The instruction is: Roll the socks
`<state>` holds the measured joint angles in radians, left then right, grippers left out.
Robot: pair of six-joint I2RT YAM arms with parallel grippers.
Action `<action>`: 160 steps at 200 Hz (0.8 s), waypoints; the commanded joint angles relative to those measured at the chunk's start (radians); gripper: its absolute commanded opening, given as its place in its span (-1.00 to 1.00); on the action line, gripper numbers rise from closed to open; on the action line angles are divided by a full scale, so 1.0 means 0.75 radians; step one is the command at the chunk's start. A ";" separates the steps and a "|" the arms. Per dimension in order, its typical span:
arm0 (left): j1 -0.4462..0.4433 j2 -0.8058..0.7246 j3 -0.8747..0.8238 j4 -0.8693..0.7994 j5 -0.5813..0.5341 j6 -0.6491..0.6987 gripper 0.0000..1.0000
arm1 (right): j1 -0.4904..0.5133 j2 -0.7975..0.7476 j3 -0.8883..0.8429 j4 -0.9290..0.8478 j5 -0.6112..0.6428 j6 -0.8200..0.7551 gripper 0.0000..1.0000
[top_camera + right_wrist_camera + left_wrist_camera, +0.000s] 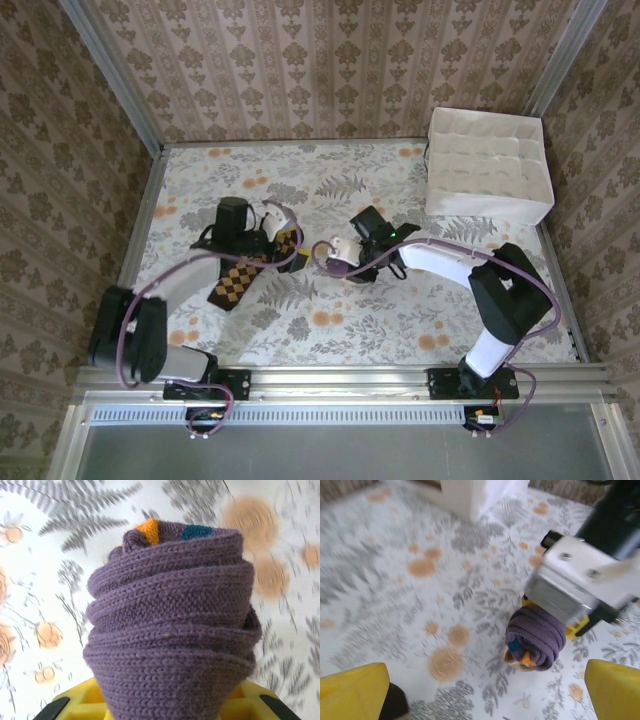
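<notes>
right pincer (167, 705) clamped on purple sock (170, 615) (rolled tight) | left pincer (485, 692) apart, by brown sock (238, 280)

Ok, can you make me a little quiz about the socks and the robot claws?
1. True or false: the purple sock lies flat.
2. Which claw holds it? A) left B) right C) neither
3. Fill in: the left claw is ___ (open or shut).

Key:
1. False, it is rolled into a ball.
2. B, the right claw.
3. Open.
</notes>
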<state>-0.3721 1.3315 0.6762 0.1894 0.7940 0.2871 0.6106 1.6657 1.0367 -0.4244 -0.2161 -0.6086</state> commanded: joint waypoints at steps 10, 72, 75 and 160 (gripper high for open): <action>-0.004 -0.111 -0.170 0.465 0.069 0.000 1.00 | -0.032 -0.147 -0.003 -0.120 -0.165 0.120 -1.00; -0.251 -0.034 -0.142 0.438 0.007 0.161 1.00 | -0.100 -0.355 -0.037 -0.013 -0.438 0.277 -1.00; -0.262 -0.029 -0.132 0.428 0.007 0.172 1.00 | -0.100 -0.357 -0.037 -0.015 -0.450 0.279 -1.00; -0.320 0.108 0.010 0.476 0.180 0.048 1.00 | -0.102 -0.520 -0.054 -0.001 -0.671 0.284 -1.00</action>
<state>-0.6205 1.3983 0.6533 0.4816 0.8349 0.3904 0.5346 1.3045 1.0153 -0.4500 -0.6235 -0.4114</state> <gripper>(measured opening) 0.997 0.247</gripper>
